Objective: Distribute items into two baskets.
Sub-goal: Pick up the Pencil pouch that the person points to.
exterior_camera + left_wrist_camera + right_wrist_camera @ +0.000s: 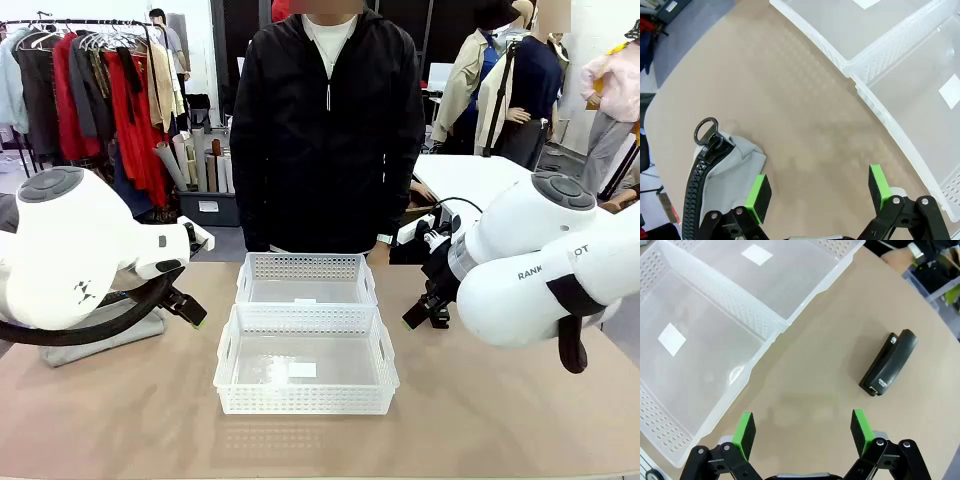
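Two white baskets, near basket (300, 398) and far basket (305, 266), stand touching at mid-desk (500, 420). Grey bag (725, 175): flat on the desk, just beside one finger of the left tool (818, 187), released, empty. Black stapler (888, 363): ahead of the right tool (802, 427), off to one side, apart; tool released, empty.
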Motion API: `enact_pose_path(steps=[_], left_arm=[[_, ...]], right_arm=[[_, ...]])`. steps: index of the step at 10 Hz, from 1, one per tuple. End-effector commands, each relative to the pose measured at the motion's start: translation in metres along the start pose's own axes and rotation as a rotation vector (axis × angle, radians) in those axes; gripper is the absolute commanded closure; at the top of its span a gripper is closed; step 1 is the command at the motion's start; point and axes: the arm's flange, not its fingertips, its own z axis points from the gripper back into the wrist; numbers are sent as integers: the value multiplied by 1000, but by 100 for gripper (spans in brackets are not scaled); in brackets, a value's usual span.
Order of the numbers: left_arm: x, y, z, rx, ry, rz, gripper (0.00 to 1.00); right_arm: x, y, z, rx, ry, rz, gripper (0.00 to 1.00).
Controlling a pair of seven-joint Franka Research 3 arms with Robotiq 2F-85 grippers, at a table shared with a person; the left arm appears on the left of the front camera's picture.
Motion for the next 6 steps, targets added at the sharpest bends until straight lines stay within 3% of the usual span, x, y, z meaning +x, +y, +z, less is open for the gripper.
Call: enact_pose_path(steps=[1,6], left_arm=[[0,0,0,0,0,0,0],[0,0,0,0,0,0,0]], right_arm=[[0,0,0,0,0,0,0],[0,0,0,0,0,0,0]])
